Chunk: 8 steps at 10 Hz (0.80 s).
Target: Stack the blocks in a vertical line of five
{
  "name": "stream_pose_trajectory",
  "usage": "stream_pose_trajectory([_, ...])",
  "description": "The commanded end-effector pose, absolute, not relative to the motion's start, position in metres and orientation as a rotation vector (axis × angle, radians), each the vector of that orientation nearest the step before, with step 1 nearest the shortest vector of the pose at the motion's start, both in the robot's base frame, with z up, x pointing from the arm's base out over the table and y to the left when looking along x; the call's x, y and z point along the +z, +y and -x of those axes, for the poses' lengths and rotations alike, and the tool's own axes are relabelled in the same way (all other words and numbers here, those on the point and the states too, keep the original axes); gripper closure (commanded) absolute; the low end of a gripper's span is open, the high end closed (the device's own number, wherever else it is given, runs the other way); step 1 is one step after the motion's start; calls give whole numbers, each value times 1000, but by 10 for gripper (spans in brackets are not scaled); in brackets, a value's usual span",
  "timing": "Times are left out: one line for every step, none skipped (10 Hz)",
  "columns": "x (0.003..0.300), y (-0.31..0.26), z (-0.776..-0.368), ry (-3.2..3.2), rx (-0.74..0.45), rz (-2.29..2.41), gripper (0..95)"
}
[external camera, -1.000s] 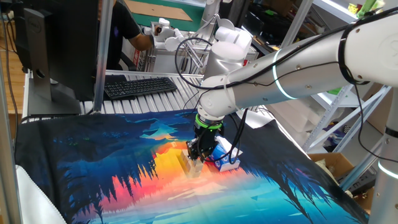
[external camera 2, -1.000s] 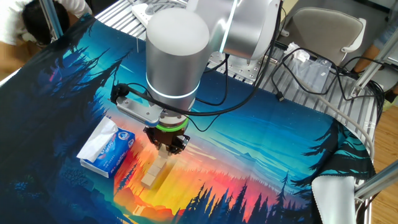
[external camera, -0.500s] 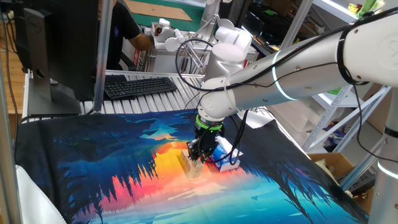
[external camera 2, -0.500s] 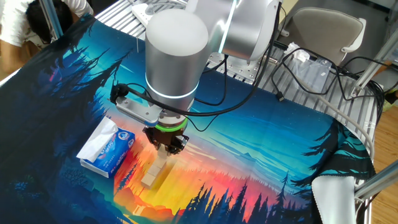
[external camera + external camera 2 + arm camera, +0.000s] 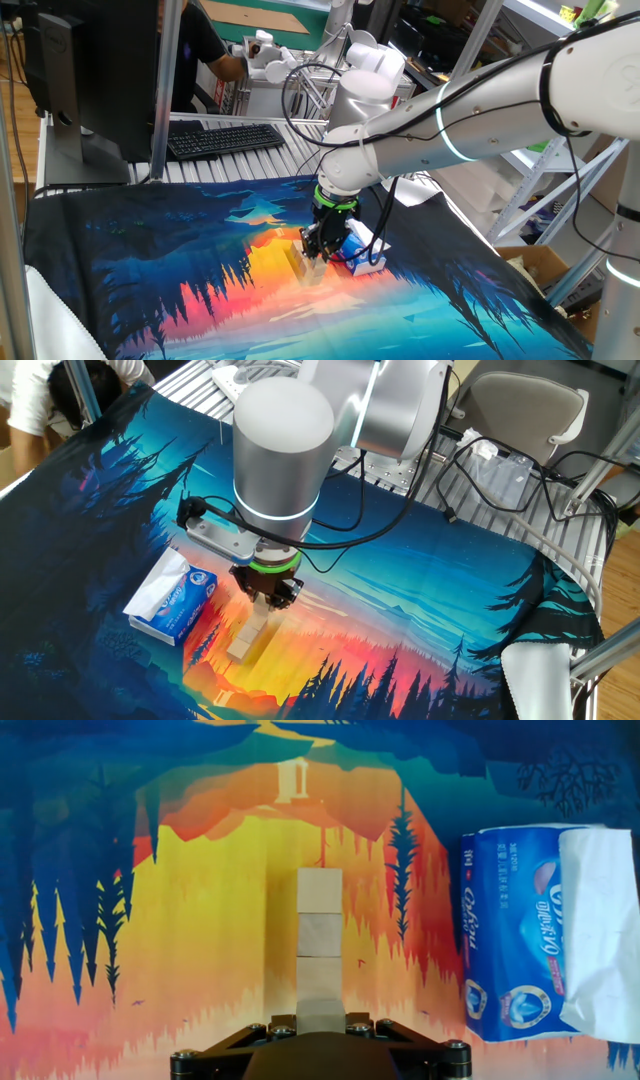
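**Ana:** What is the biggest thing here?

**Ben:** The surface (image 5: 420,600). It has a cloth with a sunset and dark trees on it. Next biggest is the robot arm (image 5: 450,130), bending down over the orange part.

**Ana:** And that blue thing?

**Ben:** That is the blue tissue pack (image 5: 172,598). In the hand view it lies just to the right of the blocks (image 5: 320,955), near them but not touching.

**Ana:** Where are the blocks?

**Ben:** They sit in a row on the orange part, touching end to end. The row runs straight away from the tool (image 5: 268,596). I count four in the hand view. The nearest one is right at the tool, half hidden. I cannot see a fifth block.

**Ana:** Is the tool holding that near block?

**Ben:** Yes. The fingers show in the fixed views, closed around it.

**Ana:** So what step is this?

**Ben:** I think the tool is busy at the near end of the line, placing or fixing that last block. The line looks straight.

**Ana:** What comes next?

**Ben:** If the near block is set down, the tool should let go softly and lift straight up, so it does not bump the row. Then it needs the fifth block, lined up with the others.
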State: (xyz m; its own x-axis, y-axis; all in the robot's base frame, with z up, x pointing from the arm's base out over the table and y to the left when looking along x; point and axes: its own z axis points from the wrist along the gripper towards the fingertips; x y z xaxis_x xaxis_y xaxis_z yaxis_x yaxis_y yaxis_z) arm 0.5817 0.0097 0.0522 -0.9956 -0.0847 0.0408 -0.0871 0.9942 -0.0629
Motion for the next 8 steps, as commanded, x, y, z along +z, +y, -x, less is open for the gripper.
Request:
stream_pose_trajectory([51, 10, -581, -3101, 97, -101, 570])
stream_pose_trajectory([51, 10, -581, -3101, 96, -95, 570])
stream_pose_trajectory([51, 10, -581, -3102, 97, -87, 570])
stream_pose_trajectory([51, 10, -581, -3103, 97, -71, 570])
stream_pose_trajectory([51, 10, -581, -3102, 97, -65, 380])
stream_pose_trajectory([51, 10, -582, -3099, 96, -66, 380])
stream_pose_trajectory([51, 10, -583, -3096, 96, -69, 380])
stream_pose_trajectory([52, 10, -585, -3093, 95, -68, 380])
